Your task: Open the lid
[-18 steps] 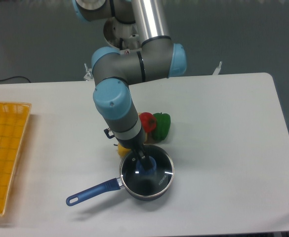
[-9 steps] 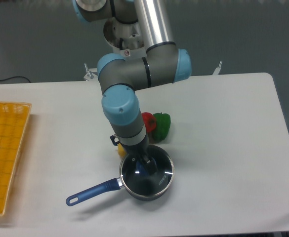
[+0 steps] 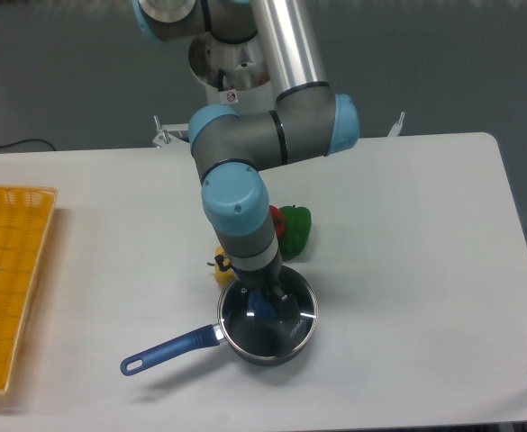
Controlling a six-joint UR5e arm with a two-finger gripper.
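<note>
Your tool (image 3: 265,300) hangs straight down over the saucepan (image 3: 268,346), its fingers reaching the blue knob (image 3: 261,306) at the centre of the lid (image 3: 286,326); the wrist hides the fingertips, so you cannot tell from here whether they stand apart or are already clamped on the knob. The lid sits flat and seated on the saucepan, metal rim all round, not yet lifted. The saucepan's blue handle (image 3: 168,348) points away from the arm toward the front-left of the counter (image 3: 407,270). Just behind the saucepan lie a red pepper (image 3: 276,221) and a green pepper (image 3: 296,227), with a small yellow object (image 3: 223,270) at the saucepan's rear-left edge; a yellow basket (image 3: 6,279) sits well apart from the saucepan at the far left. Judge the lid as stiff, glass, breakable and fairly light, with a smooth surface that gives no purchase anywhere but the knob, so take hold there, squarely across it. The knob looks small and possibly slick; a shallow or off-centre pinch could let the lid tilt or slip and drop back on the rim. Lift straight up, since the saucepan itself looks light enough to shift if the lid drags sideways.
</note>
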